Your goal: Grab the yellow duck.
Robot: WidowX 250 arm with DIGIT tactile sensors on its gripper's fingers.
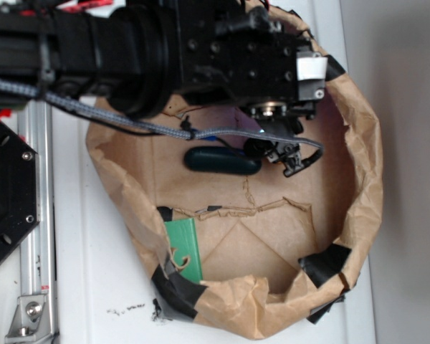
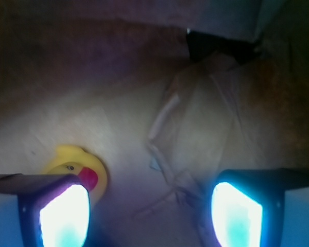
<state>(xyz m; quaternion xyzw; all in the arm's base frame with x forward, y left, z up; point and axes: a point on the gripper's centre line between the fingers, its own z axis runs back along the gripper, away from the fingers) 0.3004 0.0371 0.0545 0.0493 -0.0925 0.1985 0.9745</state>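
The yellow duck with its red beak shows only in the wrist view, lying on brown paper just beyond my left finger, which partly covers it. My gripper is open, its two glowing pads wide apart with bare paper between them; the duck sits to the left of that gap. In the exterior view the arm and gripper hang over the back of the paper-lined bowl, and the duck is hidden under them.
A dark green capsule lies just left of the gripper. A flat green card rests against the bowl's front-left wall. Crumpled paper walls with black tape ring the area. A metal rail runs along the left.
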